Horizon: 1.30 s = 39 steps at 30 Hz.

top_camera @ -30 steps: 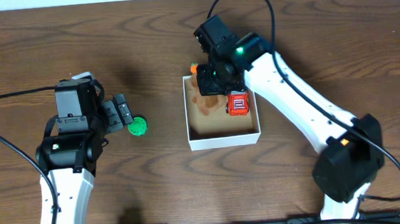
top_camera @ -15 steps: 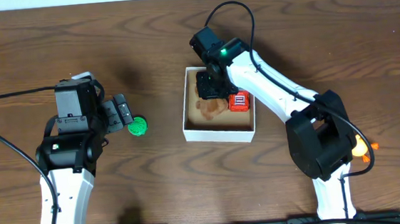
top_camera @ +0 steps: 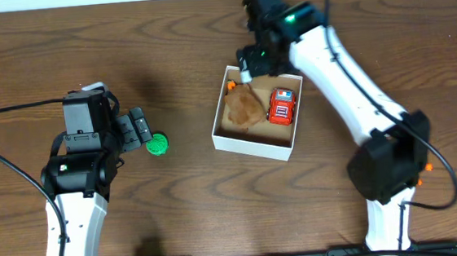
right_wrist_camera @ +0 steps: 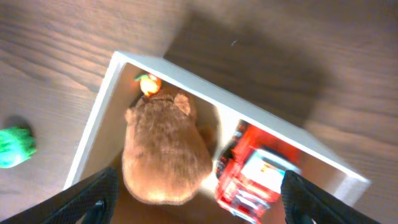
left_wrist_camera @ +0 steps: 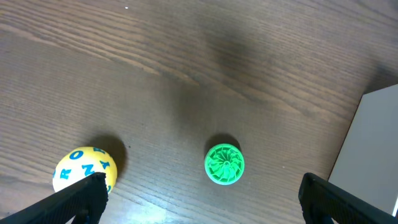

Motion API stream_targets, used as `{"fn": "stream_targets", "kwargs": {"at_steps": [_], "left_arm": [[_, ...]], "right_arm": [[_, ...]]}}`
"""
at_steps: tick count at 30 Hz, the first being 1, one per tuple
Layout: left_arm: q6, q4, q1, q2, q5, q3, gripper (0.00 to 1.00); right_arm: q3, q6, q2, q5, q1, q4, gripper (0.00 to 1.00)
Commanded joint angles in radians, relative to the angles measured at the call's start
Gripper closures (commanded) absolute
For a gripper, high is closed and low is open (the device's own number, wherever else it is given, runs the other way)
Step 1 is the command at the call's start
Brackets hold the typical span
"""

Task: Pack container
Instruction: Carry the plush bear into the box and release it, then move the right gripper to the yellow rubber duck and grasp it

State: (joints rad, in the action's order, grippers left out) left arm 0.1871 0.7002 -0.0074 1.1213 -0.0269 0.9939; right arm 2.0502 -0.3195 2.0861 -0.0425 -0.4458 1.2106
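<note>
The container is a small white box with a tan inside, right of the table's middle. In it lie a brown plush toy, a red toy car and a small orange piece. My right gripper hangs open above the box's far edge, holding nothing. The right wrist view looks down on the plush, the car and the box wall, with the right gripper spread wide. My left gripper stands open over a green toy, not touching it.
A yellow ball with blue letters lies by the left finger in the left wrist view. The green toy sits on bare wood left of the box. A corner of the box shows at the right edge of that view.
My right gripper has opened and pulled up and back out of the box. The box has shifted a little right and turned. The left arm has not moved.
</note>
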Motion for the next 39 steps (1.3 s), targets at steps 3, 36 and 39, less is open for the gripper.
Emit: {"fn": "stream_targets", "kwargs": {"at_steps": [3,36,39], "left_arm": [[0.010,0.002,0.004,0.001,-0.008,0.022,0.02],[0.010,0.002,0.004,0.002,-0.008,0.022,0.02],[0.010,0.002,0.004,0.002,-0.008,0.022,0.02]], "right_arm": [[0.075,-0.016,-0.153,0.074,0.139,0.098,0.14],[-0.946,-0.179,-0.418,0.036,0.598,-0.139,0.04],[-1.015,-0.177,-0.445,0.045,0.598,-0.192,0.04]]}}
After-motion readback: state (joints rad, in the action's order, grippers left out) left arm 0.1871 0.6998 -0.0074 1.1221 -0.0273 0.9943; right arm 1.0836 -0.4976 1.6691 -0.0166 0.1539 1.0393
